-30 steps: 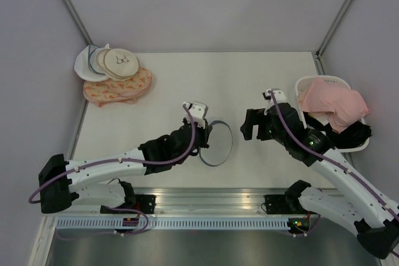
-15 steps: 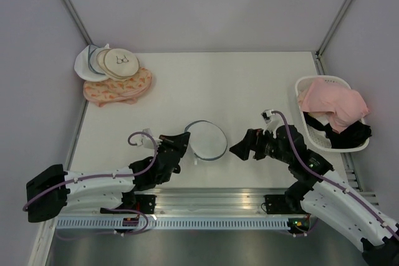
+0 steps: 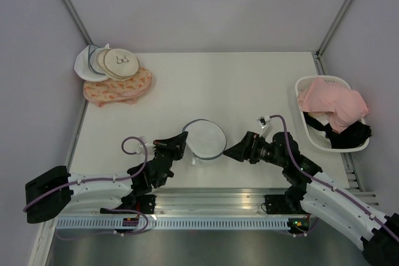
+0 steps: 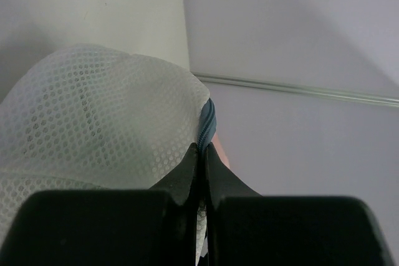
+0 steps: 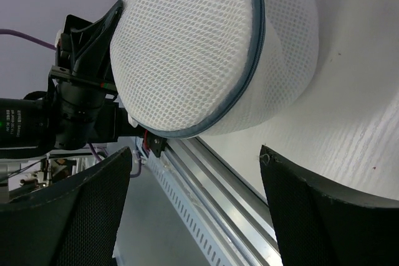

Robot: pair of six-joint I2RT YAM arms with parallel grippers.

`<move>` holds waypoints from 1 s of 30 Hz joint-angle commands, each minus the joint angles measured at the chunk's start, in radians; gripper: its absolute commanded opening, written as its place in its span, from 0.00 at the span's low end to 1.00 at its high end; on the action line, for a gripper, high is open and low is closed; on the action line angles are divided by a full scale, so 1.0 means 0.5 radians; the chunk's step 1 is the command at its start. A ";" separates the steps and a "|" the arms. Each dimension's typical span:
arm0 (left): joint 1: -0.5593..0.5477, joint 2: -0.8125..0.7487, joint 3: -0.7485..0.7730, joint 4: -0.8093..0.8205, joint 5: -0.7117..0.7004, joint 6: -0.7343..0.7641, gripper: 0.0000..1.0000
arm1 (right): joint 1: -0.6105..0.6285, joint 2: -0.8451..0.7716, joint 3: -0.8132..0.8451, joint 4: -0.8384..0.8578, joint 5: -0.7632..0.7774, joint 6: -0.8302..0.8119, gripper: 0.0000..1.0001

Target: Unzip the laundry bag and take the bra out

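Observation:
The laundry bag, a round white mesh pouch with a grey-blue zipper rim, sits near the table's front edge, tilted up on its side. My left gripper is shut on its left rim. In the left wrist view the jaws pinch the zipper edge beside the mesh. My right gripper is open and empty, just right of the bag. In the right wrist view the bag lies ahead of the spread gripper, not touching. No bra shows.
Stacked cream and white discs and a pink patterned round bag lie at the far left. A white basket at the right holds a pink garment and a black garment. A metal rail runs along the near edge.
Both arms have drawn back and down toward the near edge. The left gripper kept its hold on the bag's rim. The right gripper has moved left, close to the bag's right side.

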 commanded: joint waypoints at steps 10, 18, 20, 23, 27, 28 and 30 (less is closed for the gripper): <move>-0.023 0.125 -0.075 0.627 0.097 0.138 0.02 | 0.103 0.241 -0.113 0.624 0.123 0.472 0.80; -0.026 0.110 -0.056 0.637 0.296 0.277 0.02 | 0.131 0.410 -0.125 0.882 0.114 0.500 0.19; -0.026 0.094 -0.074 0.616 0.348 0.277 0.02 | 0.128 0.434 -0.098 0.846 0.117 0.478 0.03; -0.026 0.024 -0.114 0.616 0.413 0.384 0.02 | 0.128 0.413 -0.049 0.736 0.126 0.392 0.01; -0.026 -0.233 -0.157 0.378 0.508 0.653 0.36 | 0.094 0.327 0.007 0.566 0.108 0.303 0.01; -0.026 -0.301 -0.157 0.306 0.529 0.703 0.46 | 0.060 0.288 0.007 0.545 0.053 0.285 0.00; -0.029 -0.539 -0.154 0.104 0.551 0.819 0.71 | 0.020 0.263 0.016 0.526 -0.039 0.254 0.01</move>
